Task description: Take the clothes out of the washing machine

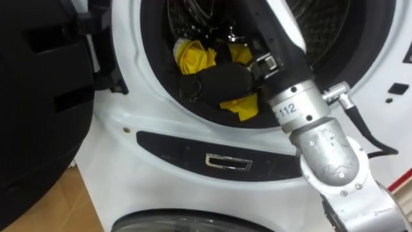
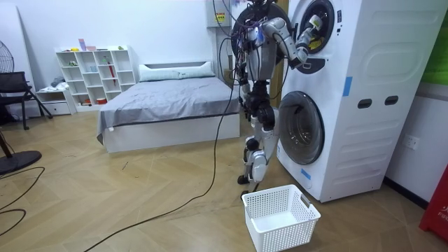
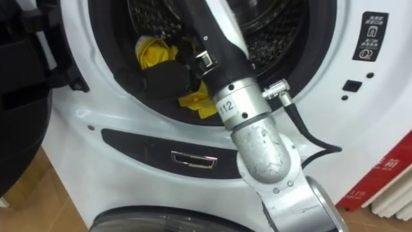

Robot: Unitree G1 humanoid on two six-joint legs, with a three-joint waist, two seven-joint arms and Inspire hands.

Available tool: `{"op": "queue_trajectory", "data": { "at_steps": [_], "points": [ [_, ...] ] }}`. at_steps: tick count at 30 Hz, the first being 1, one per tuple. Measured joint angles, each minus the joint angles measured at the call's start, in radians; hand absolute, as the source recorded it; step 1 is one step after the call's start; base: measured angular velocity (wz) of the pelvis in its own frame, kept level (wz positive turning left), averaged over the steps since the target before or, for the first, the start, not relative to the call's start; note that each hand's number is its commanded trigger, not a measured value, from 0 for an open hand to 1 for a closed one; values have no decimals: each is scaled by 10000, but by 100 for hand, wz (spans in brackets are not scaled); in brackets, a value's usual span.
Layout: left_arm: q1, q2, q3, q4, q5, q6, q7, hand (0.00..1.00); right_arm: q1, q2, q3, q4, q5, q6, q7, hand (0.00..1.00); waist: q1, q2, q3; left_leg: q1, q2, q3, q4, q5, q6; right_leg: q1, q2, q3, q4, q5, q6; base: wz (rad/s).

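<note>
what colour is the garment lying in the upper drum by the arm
The garment is yellow, seen best in the left eye view.

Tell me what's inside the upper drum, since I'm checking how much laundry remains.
Yellow cloth lies at the front of the drum. The robot's reaching arm covers whatever sits behind it, deeper in.

A white basket [image 2: 280,217] sits on the wood floor [image 2: 140,196] at 5 o'clock. A grey bed [image 2: 168,105] lies at 9 o'clock, with a white shelf [image 2: 94,73] at 10 o'clock.
</note>
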Motion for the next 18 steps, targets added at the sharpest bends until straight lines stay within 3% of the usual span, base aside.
{"op": "queue_trajectory", "data": {
  "at_steps": [9, 12, 18],
  "points": [
    [11, -48, 9, 93, -2, -72, 33, 0, -15, -315, -387, 62, 115, -96, 527, 0, -213, 50, 36, 26, 12, -79, 10, -47, 2, 84, -7, -71, -2, -28, 46, 3],
    [90, -47, 269, 94, -3, -113, 41, 0, -14, -810, -753, 449, 203, -399, 687, 0, -353, 40, 29, 17, 14, -117, 26, -62, 26, 88, -42, -77, -1, -28, 46, 4],
    [290, 6, 956, 227, -1, -101, 52, 0, -12, -1595, -1525, 1597, -214, -410, 842, 0, -613, -56, -18, 3, -44, -197, 55, -93, 74, 140, -59, -186, 5, -27, 49, 4]
  ]
}}
